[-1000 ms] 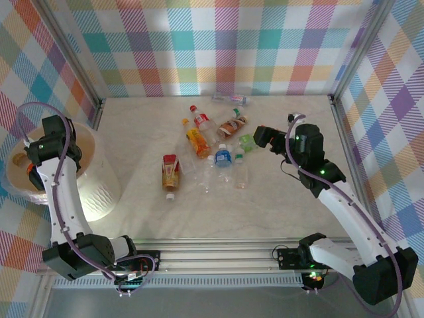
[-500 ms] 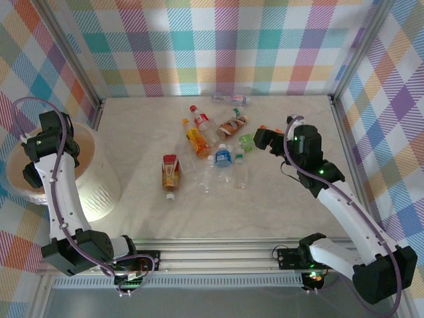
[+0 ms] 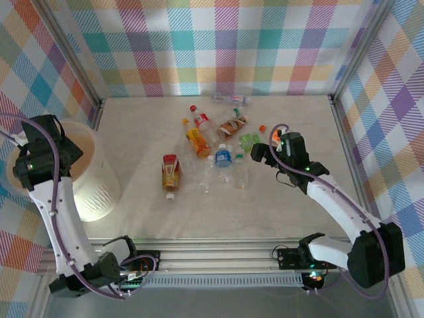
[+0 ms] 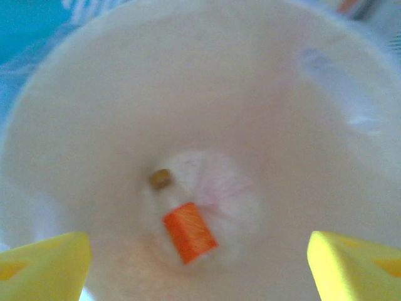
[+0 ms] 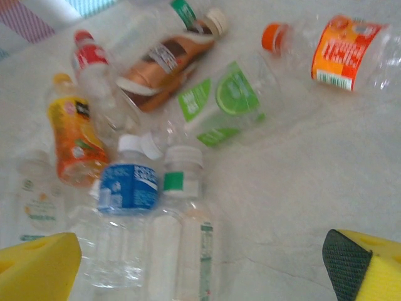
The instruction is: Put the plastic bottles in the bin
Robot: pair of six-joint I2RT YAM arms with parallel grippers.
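Hovering spread and empty, the right end effector (image 5: 200, 269) faces plastic bottles (image 5: 219, 106) strewn mid-frame on the counter (image 5: 301, 188); likely light, slick and crushable, best gripped mid-body. The left end effector (image 4: 200, 257) gapes empty over the bin (image 4: 94, 94).

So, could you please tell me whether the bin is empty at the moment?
Not empty: an orange-labelled bottle lies on the floor of the bin.

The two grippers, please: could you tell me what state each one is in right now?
Left gripper: open, holding nothing, above the bin.
Right gripper: open, holding nothing, above the plastic bottles.
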